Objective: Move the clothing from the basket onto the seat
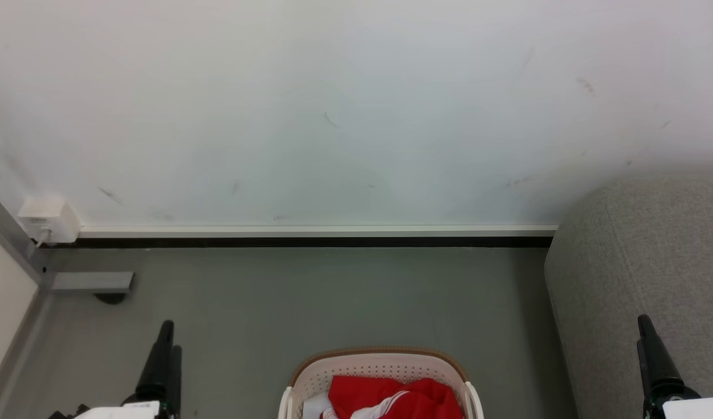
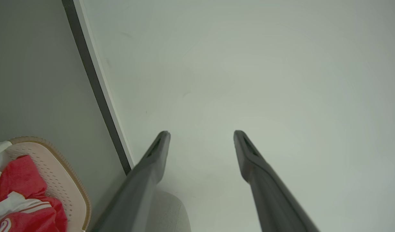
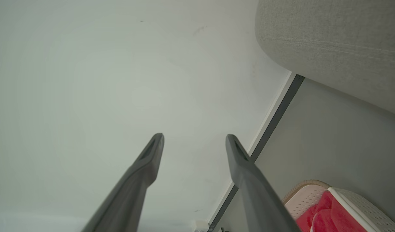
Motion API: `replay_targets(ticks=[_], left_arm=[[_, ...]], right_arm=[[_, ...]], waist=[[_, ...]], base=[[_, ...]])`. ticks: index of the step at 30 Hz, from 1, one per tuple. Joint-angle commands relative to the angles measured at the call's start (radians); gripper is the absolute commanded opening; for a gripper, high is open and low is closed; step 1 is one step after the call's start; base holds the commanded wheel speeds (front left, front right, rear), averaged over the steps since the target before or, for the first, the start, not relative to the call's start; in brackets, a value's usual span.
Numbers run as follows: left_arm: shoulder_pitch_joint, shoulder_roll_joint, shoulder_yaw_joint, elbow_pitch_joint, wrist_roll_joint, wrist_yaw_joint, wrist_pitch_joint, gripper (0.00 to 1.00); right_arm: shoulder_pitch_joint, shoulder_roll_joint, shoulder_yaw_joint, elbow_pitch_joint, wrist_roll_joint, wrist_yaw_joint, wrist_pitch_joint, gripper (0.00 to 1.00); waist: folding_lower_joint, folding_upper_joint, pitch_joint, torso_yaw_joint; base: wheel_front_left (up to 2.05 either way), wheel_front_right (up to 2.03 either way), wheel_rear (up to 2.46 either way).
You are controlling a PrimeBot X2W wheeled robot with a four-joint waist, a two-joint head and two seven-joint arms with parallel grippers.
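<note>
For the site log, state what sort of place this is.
Probably a plain indoor room set up like a home corner: a scuffed white wall meeting a grey floor, a grey upholstered seat by the wall, and a laundry basket of red clothing on the floor.

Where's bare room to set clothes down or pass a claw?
Free: what shows of the grey seat, bare, right of the basket; the floor between skirting, basket and seat. Crowded: the basket, heaped with red clothing. Left claw and right claw stand open, empty.
</note>
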Motion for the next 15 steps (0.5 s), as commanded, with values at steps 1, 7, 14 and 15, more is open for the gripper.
replay_targets(ticks=[1, 7, 14, 15], left_arm=[[-0.022, 0.007, -0.002, -0.015, 0.049, 0.005, -0.013, 1.00], [-0.021, 0.008, -0.013, -0.032, 0.169, 0.031, -0.040, 1.00], [-0.011, 0.009, -0.038, -0.053, 0.330, 0.054, -0.067, 1.00], [-0.010, 0.009, -0.042, -0.055, 0.349, 0.058, -0.071, 1.00]], right_arm=[[-0.016, -0.023, 0.009, -0.023, -0.058, 0.000, -0.014, 1.00], [-0.013, -0.036, 0.025, -0.036, -0.202, 0.000, -0.040, 1.00], [-0.008, -0.053, 0.051, -0.046, -0.380, 0.000, -0.067, 1.00], [-0.008, -0.053, 0.054, -0.046, -0.404, -0.001, -0.071, 1.00]], waist=[[0.0000, 0.0000, 0.000, 0.000], [0.0000, 0.0000, 0.000, 0.001], [0.0000, 0.0000, -0.001, 0.002], [0.0000, 0.0000, -0.001, 0.002]], base=[[0.00, 0.00, 0.00], [0.00, 0.00, 0.00], [0.00, 0.00, 0.00], [0.00, 0.00, 0.00]])
